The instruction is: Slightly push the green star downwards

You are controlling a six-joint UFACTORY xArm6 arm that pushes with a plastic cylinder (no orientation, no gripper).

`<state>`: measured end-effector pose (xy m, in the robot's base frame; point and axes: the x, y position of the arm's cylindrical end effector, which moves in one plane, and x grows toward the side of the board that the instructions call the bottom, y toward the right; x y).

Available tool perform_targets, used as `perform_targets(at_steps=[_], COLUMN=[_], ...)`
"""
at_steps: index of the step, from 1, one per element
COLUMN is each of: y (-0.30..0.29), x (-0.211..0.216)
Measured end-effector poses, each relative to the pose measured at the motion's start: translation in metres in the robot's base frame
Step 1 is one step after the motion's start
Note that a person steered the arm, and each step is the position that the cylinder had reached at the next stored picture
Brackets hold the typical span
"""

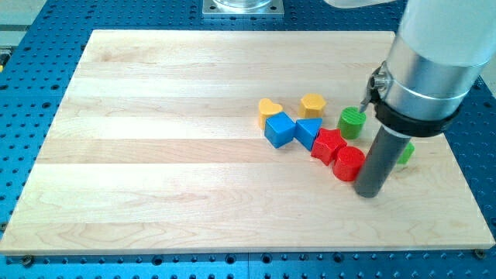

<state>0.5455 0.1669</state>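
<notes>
The green star [405, 153] lies at the view's right, mostly hidden behind my dark rod; only a small green part shows at the rod's right side. My tip [369, 192] rests on the wooden board, below and to the left of the green star, and just to the right of the red cylinder [349, 163], close to it or touching it. The rod rises from the tip to the wide silver arm body at the view's upper right.
A cluster lies left of the tip: red star [328, 144], blue triangle [308, 131], blue cube [279, 129], yellow heart [269, 108], yellow hexagon [313, 104], green cylinder [352, 122]. The board's right edge [457, 167] is near the green star.
</notes>
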Motion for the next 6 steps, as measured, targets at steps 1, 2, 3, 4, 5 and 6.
perform_targets(at_steps=[1, 2, 3, 4, 5, 6], y=[-0.034, -0.042, -0.043, -0.008, 0.047, 0.045], x=[-0.044, -0.096, -0.123, -0.142, -0.127, -0.092])
